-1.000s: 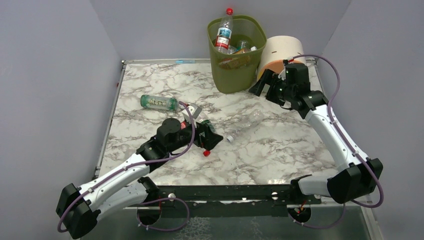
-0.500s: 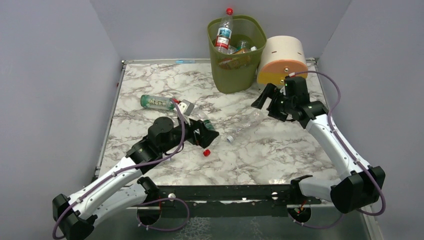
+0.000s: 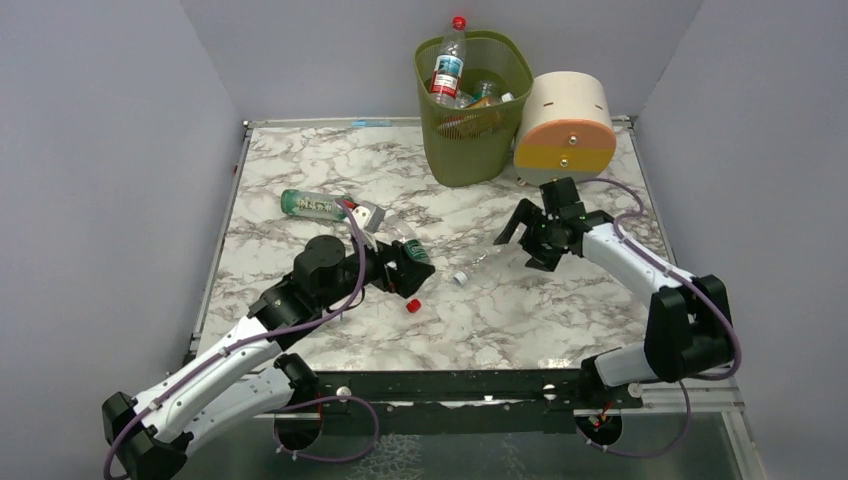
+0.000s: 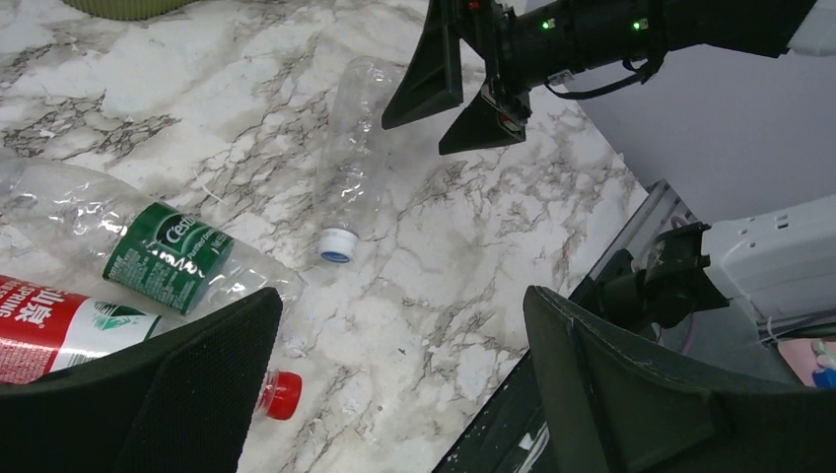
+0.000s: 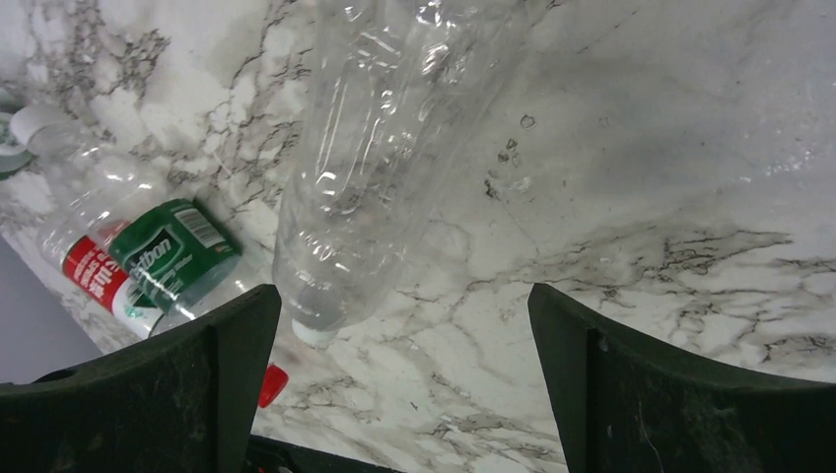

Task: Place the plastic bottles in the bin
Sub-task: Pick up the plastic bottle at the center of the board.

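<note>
Top external shows the right gripper (image 3: 522, 243) spread wide and empty over the clear bottle (image 3: 487, 254) lying mid-table. The left gripper (image 3: 415, 273), also wide and empty, hovers by a green-label bottle (image 4: 168, 258) and a red-label bottle (image 4: 59, 330). The bin (image 3: 470, 160) stands far back, bottles inside.

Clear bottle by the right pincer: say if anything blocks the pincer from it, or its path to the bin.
Nothing visible does. The open right pincer hangs over the clear bottle, nothing between. Only bare table lies between bottle and bin; the drum stands beside the bin, off that path.
</note>
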Available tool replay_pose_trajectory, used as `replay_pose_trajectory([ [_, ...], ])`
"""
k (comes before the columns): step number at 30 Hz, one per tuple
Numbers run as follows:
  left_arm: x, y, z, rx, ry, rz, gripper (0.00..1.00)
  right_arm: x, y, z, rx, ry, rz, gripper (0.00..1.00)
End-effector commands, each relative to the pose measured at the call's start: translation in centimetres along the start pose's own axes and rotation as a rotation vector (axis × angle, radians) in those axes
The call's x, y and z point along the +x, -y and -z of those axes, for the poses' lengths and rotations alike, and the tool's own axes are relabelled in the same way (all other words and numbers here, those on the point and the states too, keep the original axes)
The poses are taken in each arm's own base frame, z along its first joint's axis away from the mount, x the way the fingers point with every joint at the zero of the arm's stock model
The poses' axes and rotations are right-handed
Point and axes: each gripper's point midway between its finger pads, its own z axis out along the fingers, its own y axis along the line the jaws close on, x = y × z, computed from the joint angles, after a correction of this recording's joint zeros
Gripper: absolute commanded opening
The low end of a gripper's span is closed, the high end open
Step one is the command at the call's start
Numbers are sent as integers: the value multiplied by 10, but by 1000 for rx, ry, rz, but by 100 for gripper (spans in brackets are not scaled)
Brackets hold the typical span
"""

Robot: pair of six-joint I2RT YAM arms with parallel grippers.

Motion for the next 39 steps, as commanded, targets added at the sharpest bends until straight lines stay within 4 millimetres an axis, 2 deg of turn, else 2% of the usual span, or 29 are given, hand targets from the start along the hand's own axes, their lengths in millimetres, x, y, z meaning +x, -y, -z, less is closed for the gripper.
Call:
replay_pose_trajectory([
  [1,-2,-3,-6,-15,3,-24,99,-16,-6,-24,4,35,-33,99],
  [10,-1,0,-23,2,-29,-39,99,-24,-1,-52,63,30,-48,99],
  [22,1,-2,-23,-7,-37,-36,99,-33,1,-79,90,30,-42,100],
  [26,1,-2,-25,-5,-37,-37,99,-33,-1,-81,82,28,-21,97],
  [28,1,-2,-26,-5,-39,-38,99,-35,-2,-78,70,44,-8,94],
  [35,2,-3,-27,-6,-40,-39,99,-44,-11,-56,19,109,62,61],
  [39,3,-3,-29,-2,-41,-37,99,-52,-23,-36,-21,147,106,54],
])
